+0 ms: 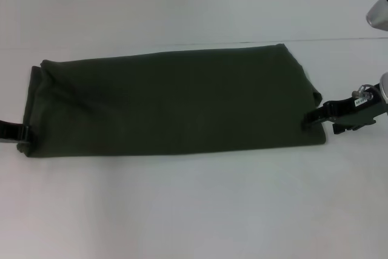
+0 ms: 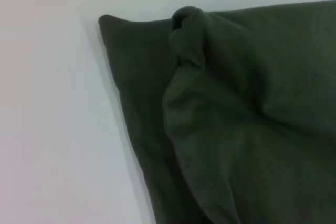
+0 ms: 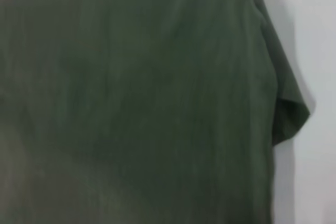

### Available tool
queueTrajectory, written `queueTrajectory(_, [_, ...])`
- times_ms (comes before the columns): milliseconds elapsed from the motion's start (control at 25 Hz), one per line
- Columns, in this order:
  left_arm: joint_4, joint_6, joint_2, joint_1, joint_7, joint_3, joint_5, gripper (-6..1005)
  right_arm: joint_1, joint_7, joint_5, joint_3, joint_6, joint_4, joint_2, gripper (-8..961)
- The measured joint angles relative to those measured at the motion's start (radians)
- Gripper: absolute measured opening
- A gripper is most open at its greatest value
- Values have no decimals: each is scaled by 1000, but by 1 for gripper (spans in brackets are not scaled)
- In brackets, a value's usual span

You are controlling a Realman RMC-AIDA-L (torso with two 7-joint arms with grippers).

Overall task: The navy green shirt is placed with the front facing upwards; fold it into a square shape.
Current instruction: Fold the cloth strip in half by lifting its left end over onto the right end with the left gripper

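Observation:
The navy green shirt (image 1: 173, 101) lies on the white table, folded into a long band running left to right. Only plain fabric shows; the lettering and collar are hidden. My left gripper (image 1: 23, 133) is at the shirt's left end, low on the table and touching its edge. My right gripper (image 1: 312, 118) is at the shirt's right end, against its edge. The left wrist view shows a bunched fold of the shirt (image 2: 236, 119) over a flatter layer. The right wrist view shows smooth cloth (image 3: 136, 103) with one corner sticking out.
The white table (image 1: 194, 210) runs wide in front of the shirt and behind it. A pale part of the robot (image 1: 379, 13) shows at the far right edge.

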Motion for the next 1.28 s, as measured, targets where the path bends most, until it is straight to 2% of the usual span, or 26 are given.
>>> queueTrajectory(640, [-2, 0, 1, 0, 2, 0, 1, 12, 1, -13, 3, 0, 75, 40, 30, 884])
queueTrajectory(1160, [-2, 0, 1, 1, 2, 0, 0, 12, 1, -11, 2, 1, 93, 41, 40, 885])
queueTrajectory(1280, [-1, 0, 1, 1, 2, 0, 0, 12, 2, -10, 0, -1, 93, 41, 40, 791])
